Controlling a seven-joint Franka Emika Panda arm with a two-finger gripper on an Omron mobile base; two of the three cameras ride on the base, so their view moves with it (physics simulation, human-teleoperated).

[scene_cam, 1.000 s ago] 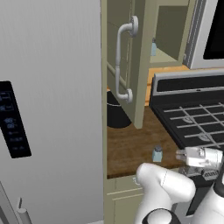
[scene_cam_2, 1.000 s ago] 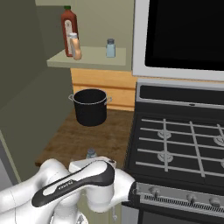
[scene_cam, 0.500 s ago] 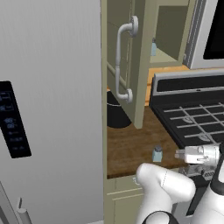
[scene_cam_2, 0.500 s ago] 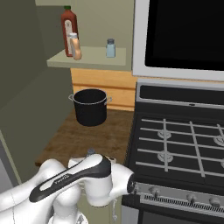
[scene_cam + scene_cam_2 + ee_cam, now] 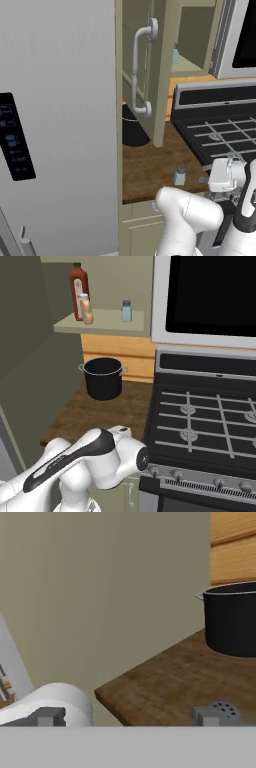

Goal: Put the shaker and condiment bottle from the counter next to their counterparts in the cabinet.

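The shaker [image 5: 180, 175] stands upright near the front edge of the surface [image 5: 150, 165], just ahead of the robot's forearm; in the hand view its perforated grey cap [image 5: 223, 710] sits right behind one fingertip. The condiment bottle from the surface cannot be made out. The pincer [image 5: 127, 717] has its two tips standing wide apart, nothing between them, low over the front edge.

Step in hand, as judged: approach to the shaker for the first pick. Next move calls for centring the tips either side of the jar, lowering a little, then closing without tipping it.

The cabinet [image 5: 100, 321] is open, its door [image 5: 160, 75] swung out over the surface. On its shelf: a counterpart shaker [image 5: 126, 310], well apart from a tall red bottle [image 5: 78, 291] with a small tan bottle [image 5: 86, 308] touching or just in front of it. A black pot [image 5: 103, 377] sits at the back of the surface; contents not visible
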